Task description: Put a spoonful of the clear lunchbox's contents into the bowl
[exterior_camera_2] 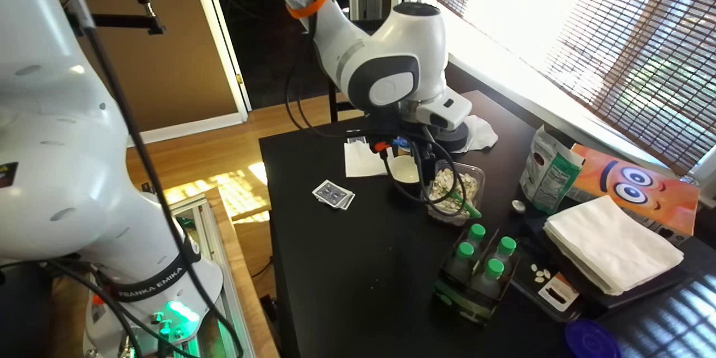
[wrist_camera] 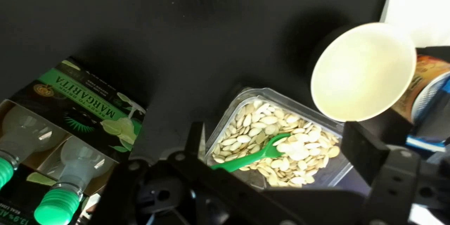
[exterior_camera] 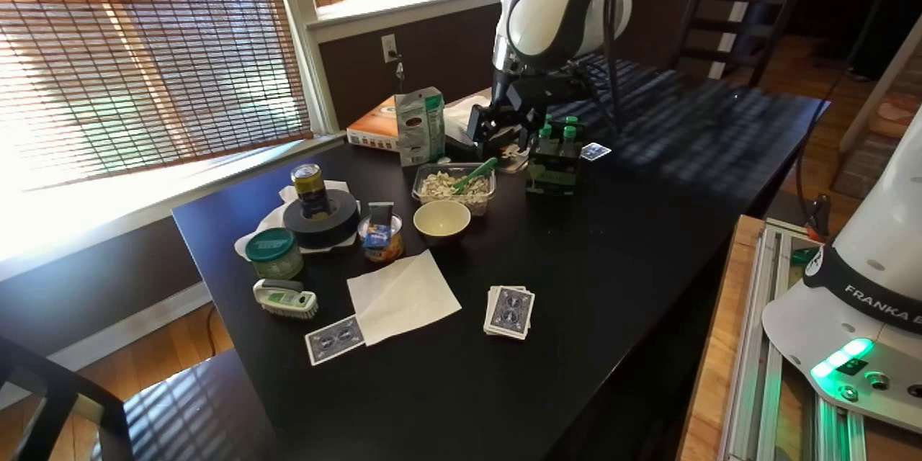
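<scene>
Nearest in an exterior view, a dk chair [exterior_camera: 180, 403] stood beside the blk table [exterior_camera: 612, 266]. A bit farther in, a loose playing card [exterior_camera: 336, 339] lay at the edge of a white sheet [exterior_camera: 403, 295], w/ a stack of cards [exterior_camera: 510, 312] off to one side. Then came a scrub brush [exterior_camera: 285, 299], a teal-lidded tub [exterior_camera: 274, 252] & a food cup [exterior_camera: 384, 253] w/ a blue packet [exterior_camera: 378, 234] on top. Next was the bowl [exterior_camera: 441, 220], cream-beige & upright on the table, w/ the clear lunchbox [wrist_camera: 295, 108] just behind it (whether the two touched, couldn't be told from any angle). The lunchbox held pale seeds [wrist_camera: 253, 123]; a green spoon [wrist_camera: 246, 160] lay in there, head partly under the seeds, handle slanting out over the rim. The gripper [wrist_camera: 277, 144] hung above the table nr the lunchbox, jaws wide apart; in the wrist view, seeds & spoon showed b/w the fingers [wrist_camera: 364, 153]. A bit past the lunchbox stood a carton [exterior_camera: 553, 176] w/ green-capped bottles [exterior_camera: 569, 134]. Farther back, a gray-&-green pouch [exterior_camera: 420, 126] stood upright, partly in front of an orange box [exterior_camera: 374, 126], w/ a pile of white napkins [exterior_camera_2: 612, 243] close by. Beyond that, a woven blind [exterior_camera: 144, 50] hung w/ daylight showing thru it.
</scene>
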